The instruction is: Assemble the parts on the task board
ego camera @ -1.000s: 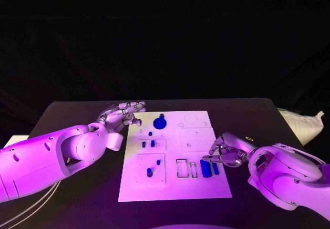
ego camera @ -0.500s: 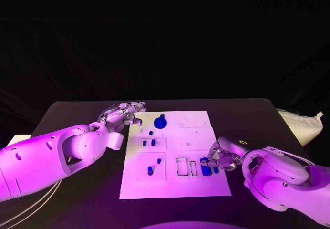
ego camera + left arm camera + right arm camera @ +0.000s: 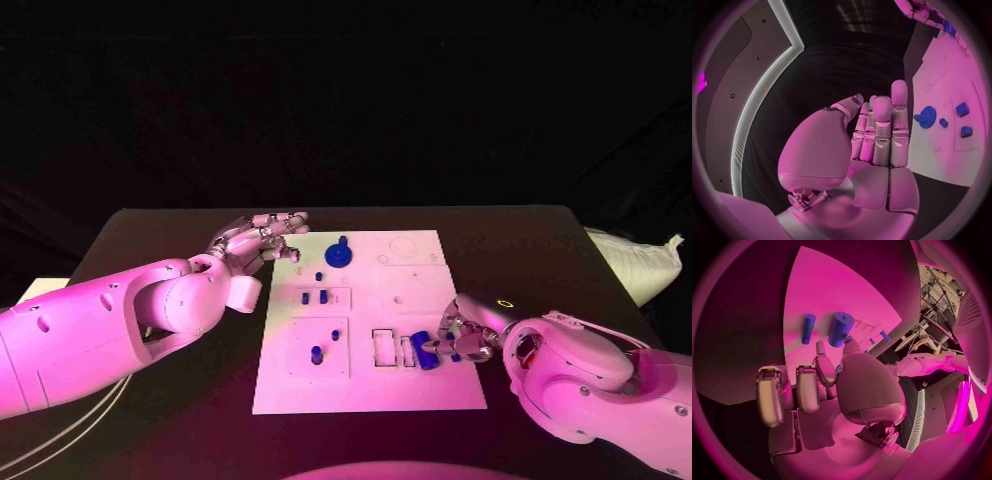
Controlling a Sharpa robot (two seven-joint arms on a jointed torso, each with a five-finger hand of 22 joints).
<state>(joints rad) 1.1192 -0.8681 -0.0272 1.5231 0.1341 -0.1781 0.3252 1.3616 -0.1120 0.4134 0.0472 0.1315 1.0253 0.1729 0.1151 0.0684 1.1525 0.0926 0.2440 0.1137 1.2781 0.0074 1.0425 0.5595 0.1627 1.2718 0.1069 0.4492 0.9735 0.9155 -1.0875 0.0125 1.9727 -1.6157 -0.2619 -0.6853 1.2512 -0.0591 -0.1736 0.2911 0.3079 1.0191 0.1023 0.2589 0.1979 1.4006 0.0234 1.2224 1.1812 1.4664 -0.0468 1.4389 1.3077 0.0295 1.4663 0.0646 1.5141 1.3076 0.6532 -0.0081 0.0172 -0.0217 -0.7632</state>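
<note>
Thick blue cylinder (image 3: 423,350): lying on the near right part of the task board (image 3: 418,275), just beside the empty rectangular slots; the right wrist view is showing it as a short, round-bodied peg (image 3: 841,329) with a thinner blue peg (image 3: 807,328) lying near it.

Right hand (image 3: 464,335): reaching over the board's right edge, fingers curled toward the thick cylinder; a fingertip (image 3: 820,348) is looking close to it, but whether contact or a grip is made I cannot tell.

Handling: the cylinder is looking rigid, light and smooth, so it is likely rolling easily on the flat plate. A pinch across its round body near the middle, thumb opposing a finger, is seeming the safest hold; pressing on one end would probably be pushing it away.

Other parts: a blue gear (image 3: 336,254) is sitting at the far side of the board, small blue blocks (image 3: 313,297) are standing in the middle left panel, and two more small pieces (image 3: 319,352) are sitting in the near left panel.

Left hand (image 3: 260,240): hovering at the board's far left corner, fingers extended side by side, holding nothing.

Table (image 3: 159,240): black, carrying the board in its centre.
</note>
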